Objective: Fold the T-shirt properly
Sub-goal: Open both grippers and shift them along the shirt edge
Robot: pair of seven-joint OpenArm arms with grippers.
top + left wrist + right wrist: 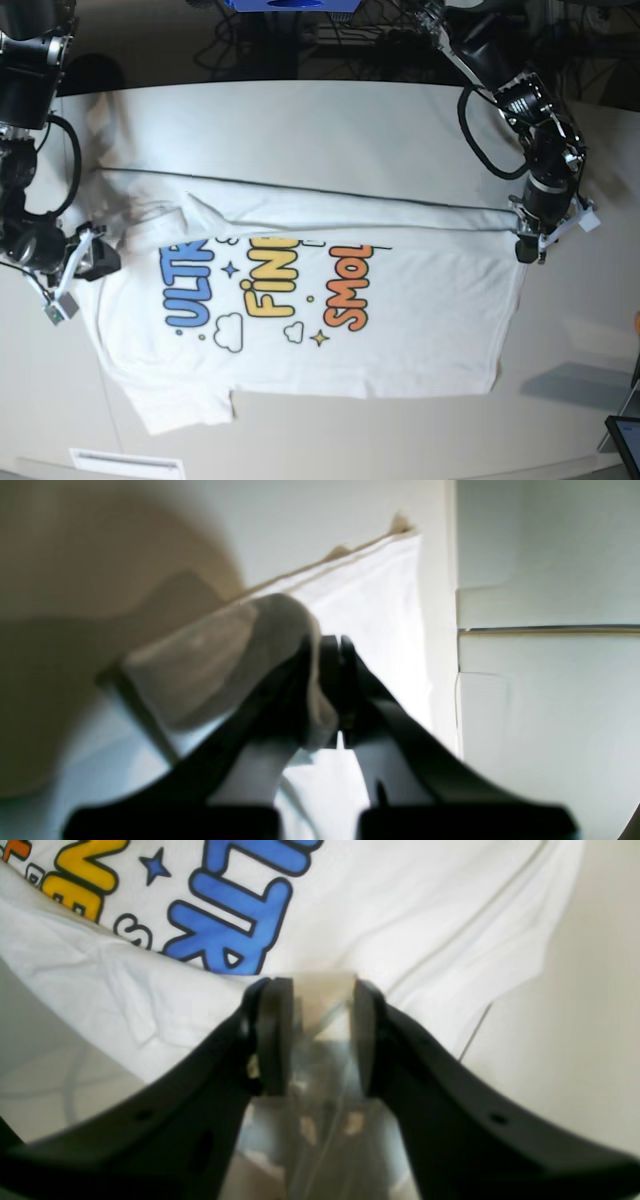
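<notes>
Desk (300, 125) and T-shirt (420, 320) filled most of the base view, the pale, smooth surface running from below a dark strip at the top of the frame to the bottom, with the white garment across the middle and lower middle. A blue object (295, 4) cut into the top edge, and a dark screen (630, 440) stood in the lower right corner. Panels (545, 705) with a dark seam lined the right side of the left wrist view; the base view did not show them that way. Only that wrist view showed a fold of cloth pinched between the left jaws (332, 690), which were closed on it. The right wrist view showed the right jaws (322, 1035) apart over the shirt's folded edge, a gap between them.

In the base view the printed words ran up and down the frame, side by side from left to right. The shirt's long axis lay roughly across the frame, a sleeve (185, 400) pointing to the lower left, and a plain white strip was folded over along the upper edge.
</notes>
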